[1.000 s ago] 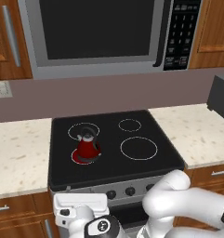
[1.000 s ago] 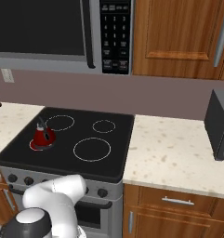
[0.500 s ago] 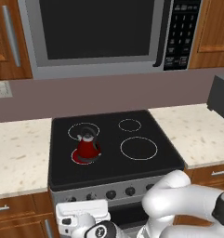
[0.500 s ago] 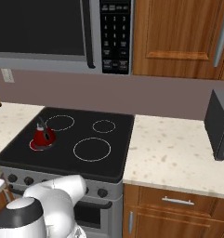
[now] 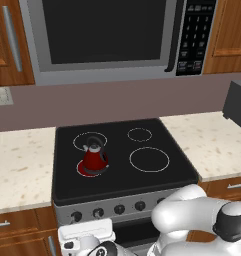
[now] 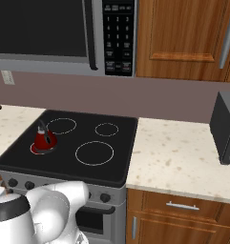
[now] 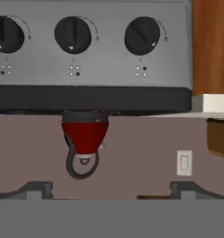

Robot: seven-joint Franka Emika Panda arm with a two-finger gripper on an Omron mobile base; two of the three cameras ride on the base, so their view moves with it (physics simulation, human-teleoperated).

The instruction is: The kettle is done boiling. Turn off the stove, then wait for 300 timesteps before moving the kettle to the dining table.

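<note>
While the kettle (image 5: 94,160) sits unmoved on its red-glowing burner, the arm has sunk lower before the stove (image 5: 122,155), gripper (image 7: 111,193) fingers spread wide, facing the knobs (image 7: 142,36).

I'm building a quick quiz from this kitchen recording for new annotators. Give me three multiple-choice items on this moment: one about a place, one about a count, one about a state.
1. Where does the kettle stand on the stove?
A. On the front left burner
B. On the back right burner
C. On the counter beside it

2. How many burner rings stand bare, with nothing on them?
A. One
B. Three
C. Five

3. How does the burner under the kettle look?
A. Dark like the rest
B. Glowing red
C. Covered by a pan

Answers: 1 A, the kettle sits nearest the knobs at the stove's left side. 2 B, three white rings, such as the large one, carry nothing. 3 B, a red glow rims the kettle's base in both base views.
</note>
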